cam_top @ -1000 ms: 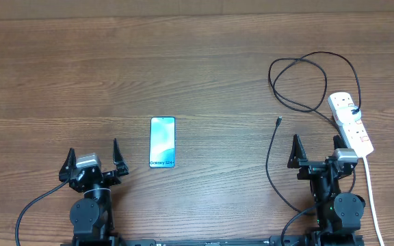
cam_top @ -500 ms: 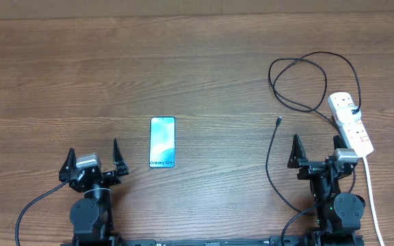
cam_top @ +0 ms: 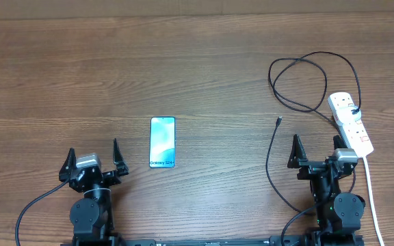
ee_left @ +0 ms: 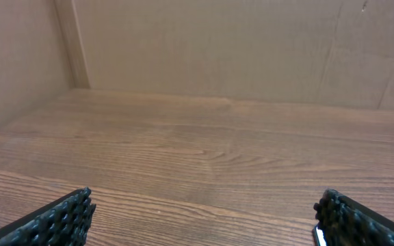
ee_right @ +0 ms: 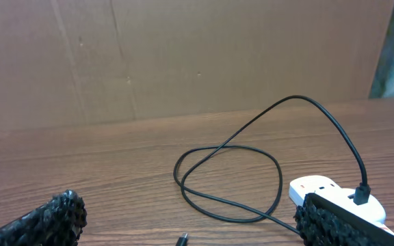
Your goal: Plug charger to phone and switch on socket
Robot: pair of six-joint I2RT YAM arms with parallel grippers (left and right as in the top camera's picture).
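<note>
– Fingers [cam_top: 115, 152] of the left gripper [cam_top: 92, 150] are spread wide with nothing between them, and the right gripper [cam_top: 317, 145] is just as slack and empty. So what worries you?
– Mostly the connector tip [cam_top: 279, 121]. It lies flat on the table [cam_top: 204, 68], tiny and thin, ahead of the right gripper. A pinch from above could easily slip off it or grab it crooked.
– And the phone [cam_top: 162, 142]?
– Flat, screen up, just ahead and to the right of the left gripper, well apart from the tip. On smooth wood I'd expect it to skate when a connector pushes at its edge, unless the other arm pins it. Which end has the port I cannot tell.
– Will the charger [cam_top: 269, 164] reach?
– Probably, but it loops beyond the tip, and another stretch runs close past the right arm's base. Dragging it could snag there, or tug the socket [cam_top: 351, 123], where its plug [ee_right: 363, 194] sits near the far end.
– The socket itself?
– It lies right beside the right gripper, white cord [cam_top: 370, 188] trailing toward the near edge. Its red switches [cam_top: 364, 139] are small, so a poke off centre may shove the strip rather than click it. On or off, I cannot read.
– The surroundings?
– Brown wood-grain tabletop, boxed in by plain cardboard-coloured walls [ee_left: 204, 48].
</note>
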